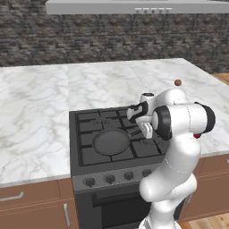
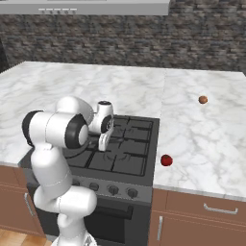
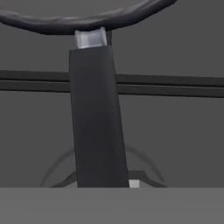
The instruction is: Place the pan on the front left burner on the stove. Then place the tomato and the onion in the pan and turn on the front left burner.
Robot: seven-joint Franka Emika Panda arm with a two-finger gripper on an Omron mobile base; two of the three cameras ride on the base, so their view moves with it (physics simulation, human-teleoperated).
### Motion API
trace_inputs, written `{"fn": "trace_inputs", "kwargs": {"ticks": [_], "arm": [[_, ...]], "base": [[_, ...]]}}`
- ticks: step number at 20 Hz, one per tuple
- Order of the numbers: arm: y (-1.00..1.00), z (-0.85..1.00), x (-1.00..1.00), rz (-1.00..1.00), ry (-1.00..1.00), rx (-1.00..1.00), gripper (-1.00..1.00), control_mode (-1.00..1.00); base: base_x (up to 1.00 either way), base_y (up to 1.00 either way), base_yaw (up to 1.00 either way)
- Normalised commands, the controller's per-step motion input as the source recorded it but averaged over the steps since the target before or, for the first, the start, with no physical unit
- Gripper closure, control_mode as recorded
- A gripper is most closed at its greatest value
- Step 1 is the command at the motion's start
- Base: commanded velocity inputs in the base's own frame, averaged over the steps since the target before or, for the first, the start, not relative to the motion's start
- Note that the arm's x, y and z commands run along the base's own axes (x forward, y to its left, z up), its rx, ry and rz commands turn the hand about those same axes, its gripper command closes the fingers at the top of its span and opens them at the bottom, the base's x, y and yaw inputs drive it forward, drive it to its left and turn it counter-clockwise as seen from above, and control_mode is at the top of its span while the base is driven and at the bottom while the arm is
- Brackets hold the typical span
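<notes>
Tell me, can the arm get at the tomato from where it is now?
Probably yes: the tomato sits alone on the counter right of the stove, nothing around it, but the jaws are shut on the pan handle.

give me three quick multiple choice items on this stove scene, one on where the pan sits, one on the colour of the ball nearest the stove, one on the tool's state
1. Where is the pan?
A. front left burner
B. marble counter
C. back right burner

2. What colour is the ball nearest the stove?
A. green
B. red
C. white

3. The tool is:
A. wide open above the counter
B. shut on the pan's handle
C. holding the onion

Key: 1 A, the pan lies on the front left burner. 2 B, the tomato is glossy red. 3 B, the hand view shows the handle running up from the tool.
</notes>
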Motion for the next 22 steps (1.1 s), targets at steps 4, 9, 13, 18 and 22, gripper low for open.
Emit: {"fn": "trace_inputs", "kwargs": {"ticks": [4, 9, 13, 18, 22], "arm": [[0.04, 0.0, 0.38, 0.0, 0.0, 0.0, 1.0, -1.0], [0.04, -0.16, 0.25, 0.0, 0.0, 0.0, 1.0, -1.0], [0.06, -0.46, 0.11, 0.0, 0.06, 0.0, 1.0, -1.0], [0.09, -0.62, 0.06, 0.0, 0.11, 0.0, 1.0, -1.0], [0.13, -0.43, 0.02, 0.0, 0.05, -0.02, -1.0, -1.0]], "base": [[0.0, 0.0, 0.0], [0.0, 0.0, 0.0], [0.0, 0.0, 0.0], [0.0, 0.0, 0.0], [0.0, 0.0, 0.0]]}}
